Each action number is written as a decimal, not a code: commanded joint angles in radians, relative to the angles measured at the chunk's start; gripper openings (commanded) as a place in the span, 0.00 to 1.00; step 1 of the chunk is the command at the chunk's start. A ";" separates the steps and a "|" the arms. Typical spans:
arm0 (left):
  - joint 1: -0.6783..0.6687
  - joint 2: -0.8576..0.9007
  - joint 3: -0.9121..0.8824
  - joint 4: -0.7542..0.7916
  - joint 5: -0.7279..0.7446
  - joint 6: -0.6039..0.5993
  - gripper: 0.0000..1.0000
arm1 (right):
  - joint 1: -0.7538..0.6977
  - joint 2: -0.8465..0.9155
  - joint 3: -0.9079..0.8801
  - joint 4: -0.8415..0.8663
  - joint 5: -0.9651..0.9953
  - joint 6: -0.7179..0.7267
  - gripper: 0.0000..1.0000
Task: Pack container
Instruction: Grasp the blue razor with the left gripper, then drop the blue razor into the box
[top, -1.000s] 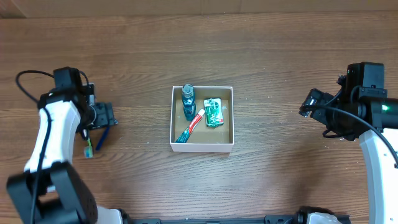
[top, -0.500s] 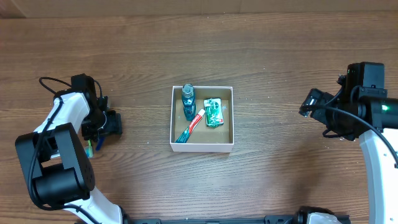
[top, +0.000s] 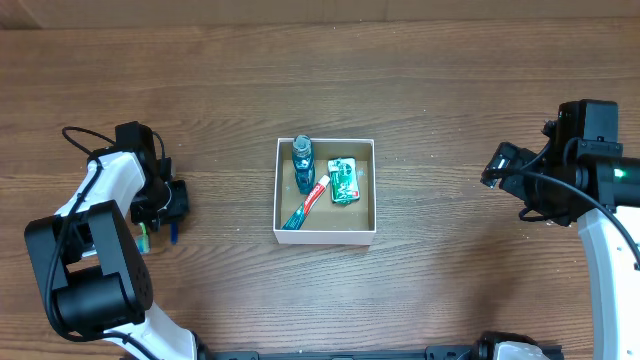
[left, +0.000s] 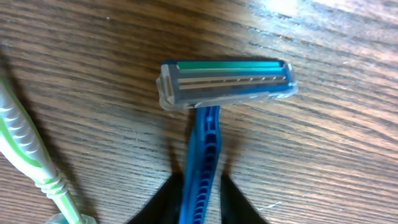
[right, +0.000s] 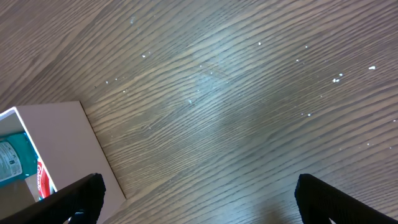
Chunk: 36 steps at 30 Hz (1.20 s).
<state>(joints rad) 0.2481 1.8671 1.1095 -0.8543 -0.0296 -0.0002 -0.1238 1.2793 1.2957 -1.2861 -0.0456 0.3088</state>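
container (top: 325, 238) sits centre of the overhead frame, open top, already holding a blue bottle (top: 303, 160), a toothpaste tube (top: 308, 203) and a green packet (top: 343, 181)

left gripper (top: 172, 205) is at the left edge of the overhead frame, down at table (top: 450, 80) level over a blue razor (left: 205, 137). container lies to its right in that frame, well apart

left wrist view: razor handle runs straight up the frame from between the two dark fingers (left: 163, 205), head at the far end, crosswise, blades up. so the long axis lines up with the gripper's reach and the fingers straddle the lower handle. they sit right against it or nearly so, and i can't tell whether they are actually clamped or just flanking

green-and-white toothbrush (left: 31, 149) lies just beside the razor, lower left of that view, not touching it

right gripper (right: 199, 180) hangs over bare wood, fingers wide apart, nothing between them. one white container corner shows at lower left of its view. left arm is clearly the nearer one to the razor

hidden: handle end and finger pads are cut off by the bottom edge. in the overhead view the razor is mostly under the gripper
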 joint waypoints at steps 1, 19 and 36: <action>-0.007 0.027 -0.042 -0.003 -0.003 -0.014 0.14 | -0.003 -0.005 -0.001 0.004 -0.001 -0.011 1.00; -0.061 -0.095 0.051 -0.102 -0.022 -0.060 0.04 | -0.003 -0.005 -0.001 0.005 -0.001 -0.011 1.00; -0.759 -0.512 0.104 0.087 -0.028 0.241 0.04 | -0.003 -0.005 -0.001 0.006 -0.002 -0.011 1.00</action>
<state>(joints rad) -0.4366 1.2991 1.2045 -0.8017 -0.0559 0.1371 -0.1238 1.2793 1.2957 -1.2839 -0.0456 0.3084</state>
